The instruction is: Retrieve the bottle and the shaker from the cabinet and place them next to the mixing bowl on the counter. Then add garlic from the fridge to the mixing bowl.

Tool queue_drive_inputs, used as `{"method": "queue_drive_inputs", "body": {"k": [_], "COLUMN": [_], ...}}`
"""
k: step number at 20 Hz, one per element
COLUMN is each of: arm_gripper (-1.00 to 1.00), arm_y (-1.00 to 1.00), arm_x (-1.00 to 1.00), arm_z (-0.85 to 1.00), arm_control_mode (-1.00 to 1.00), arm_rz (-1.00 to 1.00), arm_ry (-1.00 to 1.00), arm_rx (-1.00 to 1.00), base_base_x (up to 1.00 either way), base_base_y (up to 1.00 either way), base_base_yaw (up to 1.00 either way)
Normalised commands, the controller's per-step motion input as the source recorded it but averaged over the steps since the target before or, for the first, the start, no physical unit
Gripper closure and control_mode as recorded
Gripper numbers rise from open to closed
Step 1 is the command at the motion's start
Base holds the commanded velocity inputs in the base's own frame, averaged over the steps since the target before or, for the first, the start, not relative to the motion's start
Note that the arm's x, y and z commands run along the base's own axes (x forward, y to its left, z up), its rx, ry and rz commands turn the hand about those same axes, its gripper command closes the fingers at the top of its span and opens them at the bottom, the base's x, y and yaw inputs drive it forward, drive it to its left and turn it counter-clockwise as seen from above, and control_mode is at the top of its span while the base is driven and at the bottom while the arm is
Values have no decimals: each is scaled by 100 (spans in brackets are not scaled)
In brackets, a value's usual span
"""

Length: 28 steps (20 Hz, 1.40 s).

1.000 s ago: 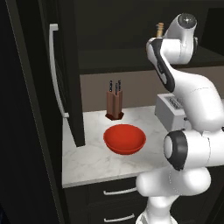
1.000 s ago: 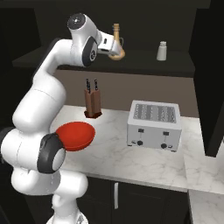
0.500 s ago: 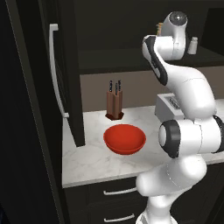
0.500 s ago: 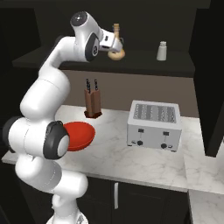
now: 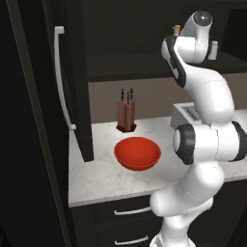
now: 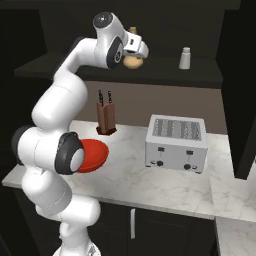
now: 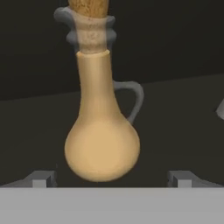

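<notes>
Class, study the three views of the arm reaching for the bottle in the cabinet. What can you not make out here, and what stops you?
- Bottle: its stopper is cut off by the hand view's top edge; in the left base view the arm hides all but its top.
- Shaker: too small for detail; in the hand view the right edge cuts it to a sliver.
- Fridge: closed, so the garlic is hidden.
- Cabinet: too dark.

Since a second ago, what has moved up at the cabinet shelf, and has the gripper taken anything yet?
The arm has swung in toward the cabinet shelf, bringing the gripper nearer the bottle; its fingers are still short of the bulbous base. The jaws are open as before, nothing gripped. The bottle, the shaker, the mixing bowl, knife block and toaster have not moved.
</notes>
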Motion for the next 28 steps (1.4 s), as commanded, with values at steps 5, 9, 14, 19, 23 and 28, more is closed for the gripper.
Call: {"method": "queue_drive_inputs", "body": {"k": [5,9,14,19,23,28], "arm_gripper": [-100,-100,-100,-100,-100,-100], "arm_y": [0,0,5,17,2,0], "arm_x": [20,2,0,0,30,48], "arm_z": [0,0,0,-11,-2,0], "arm_control_mode": [-100,-100,-100,-100,-100,-100], "arm_rz": [0,0,0,0,0,0], "arm_ry": [-3,-15,-17,-1,0,0], "arm_rx": [0,0,0,0,0,0], "base_base_x": [0,0,0,0,0,0], "base_base_y": [0,0,0,0,0,0], "base_base_yaw": [0,0,0,0,0,0]}}
